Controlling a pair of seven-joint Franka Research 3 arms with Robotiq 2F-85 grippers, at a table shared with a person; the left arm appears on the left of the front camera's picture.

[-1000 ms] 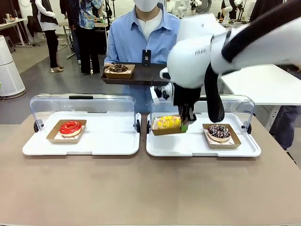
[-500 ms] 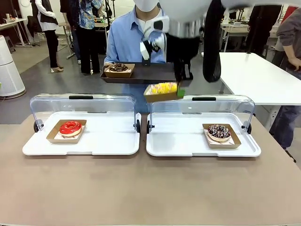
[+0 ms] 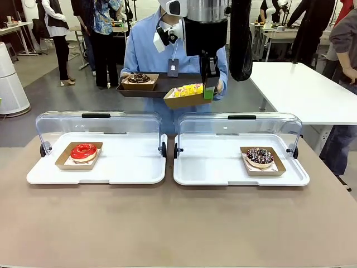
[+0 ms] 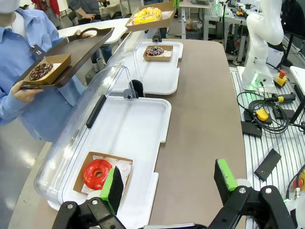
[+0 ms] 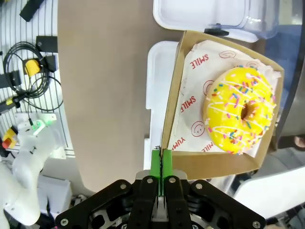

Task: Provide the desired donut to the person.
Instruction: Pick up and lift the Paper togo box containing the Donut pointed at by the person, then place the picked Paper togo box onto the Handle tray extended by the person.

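My right gripper (image 3: pixel 209 89) (image 5: pixel 161 164) is shut on the edge of a cardboard tray holding a yellow sprinkled donut (image 3: pixel 187 91) (image 5: pixel 240 110) (image 4: pixel 147 15). It hangs high over the far side of the table, next to the dark tray (image 3: pixel 167 85) (image 4: pixel 76 50) that the person (image 3: pixel 146 47) in a light blue shirt holds out. A chocolate donut (image 3: pixel 139 78) (image 4: pixel 41 70) in its box sits on that dark tray. My left gripper (image 4: pixel 167 183) stands open above the near left of the table, nothing between its fingers.
A red glazed donut (image 3: pixel 83 151) (image 4: pixel 97 173) in a box lies in the left white tray (image 3: pixel 134 167). A chocolate sprinkled donut (image 3: pixel 259 156) (image 4: pixel 154 50) sits in the right white tray (image 3: pixel 212 167). Both clear lids stand open at the back. Bystanders stand farther off.
My right gripper lifted the yellow donut's box out of the right white tray and carried it up and away toward the person's dark tray. The left gripper stayed still.
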